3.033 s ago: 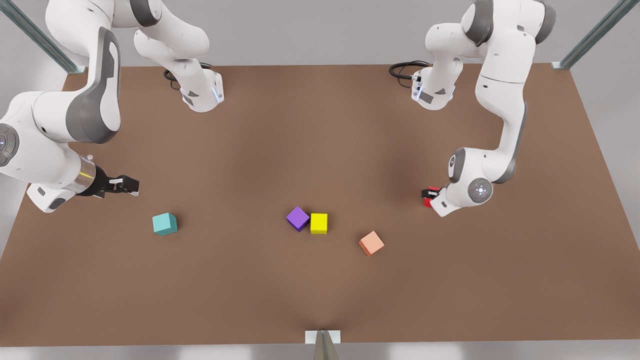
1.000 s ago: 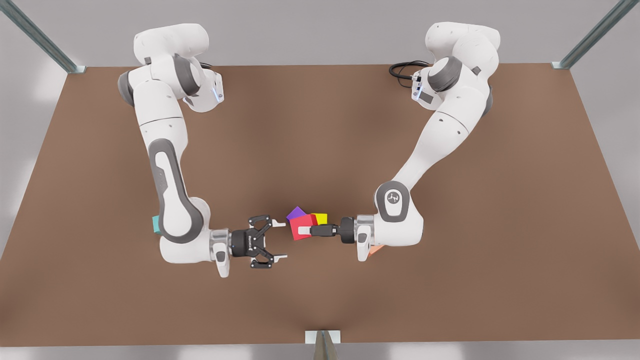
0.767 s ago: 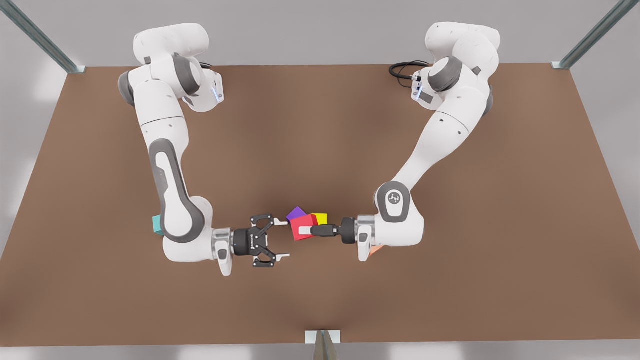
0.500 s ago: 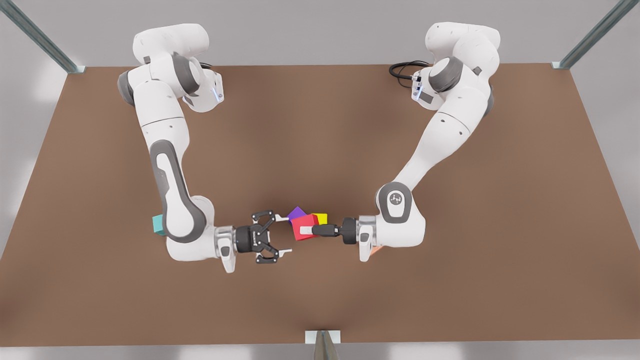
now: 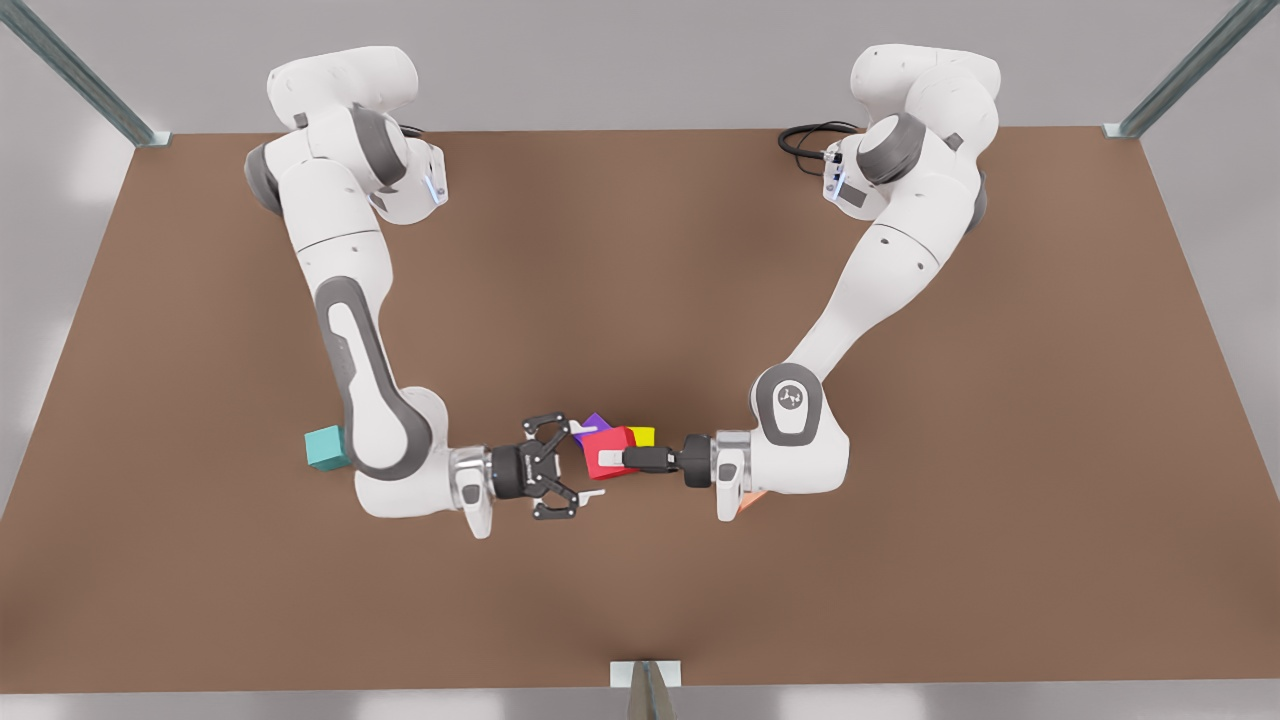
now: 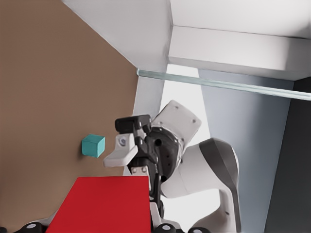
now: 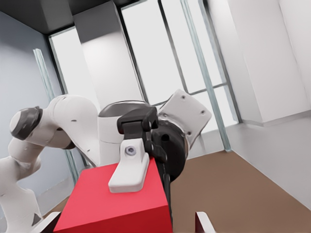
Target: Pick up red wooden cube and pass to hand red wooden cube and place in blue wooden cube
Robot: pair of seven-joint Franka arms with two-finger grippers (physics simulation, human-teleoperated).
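The red wooden cube point(image 5: 612, 443) hangs above the table's middle, with my left gripper point(image 5: 607, 458), the slim black one on the front view's right arm, shut on it. Its white finger pad point(image 7: 129, 170) lies on the red wooden cube point(image 7: 112, 208). The hand, my right gripper point(image 5: 586, 461), comes from the front view's left and is open, its white fingertips point(image 5: 577, 430) on either side of the cube's near end. The left wrist view shows the red cube point(image 6: 99, 204) close up. The blue wooden cube point(image 5: 323, 447) point(image 6: 93, 145), teal, rests on the table behind the right arm's elbow.
A purple cube point(image 5: 596, 421) and a yellow cube point(image 5: 643, 436) sit on the brown table point(image 5: 640, 250) just behind the held cube. A salmon cube point(image 5: 752, 500) peeks out under the left arm's wrist. Metal posts stand at the table's corners.
The right gripper has slid toward the front view's right, and its open fingers now flank the red cube. The left gripper holds the cube almost still.
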